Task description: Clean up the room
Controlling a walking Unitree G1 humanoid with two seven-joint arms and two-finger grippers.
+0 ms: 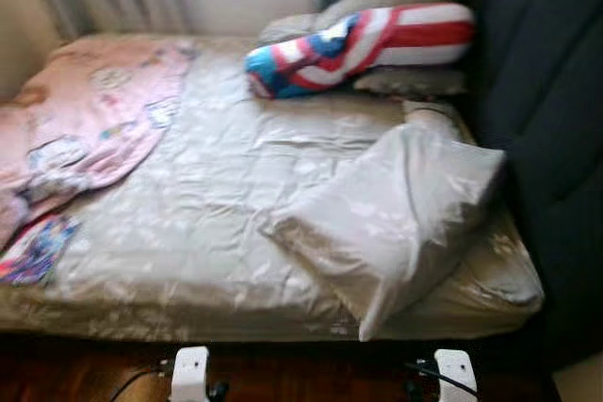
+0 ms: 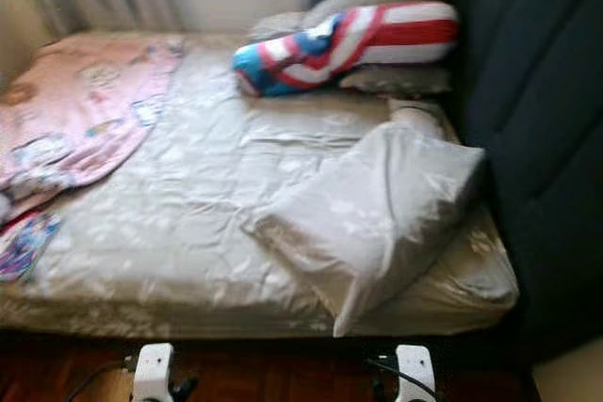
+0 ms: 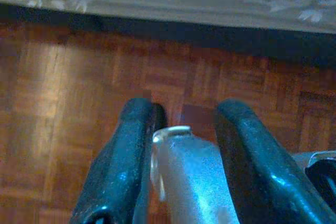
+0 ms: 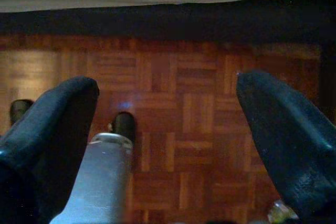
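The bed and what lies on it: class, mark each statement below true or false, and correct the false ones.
1. A grey pillow lies near the bed's right front corner. True.
2. A red, white and blue striped cushion lies at the far end of the bed. True.
3. The pink blanket covers the bed's right side. False: it lies on the left side.
4. The right hand is shut on the pillow. False: it is open above the parquet floor, holding nothing.
5. The left hand rests on the mattress. False: it hangs over the floor.
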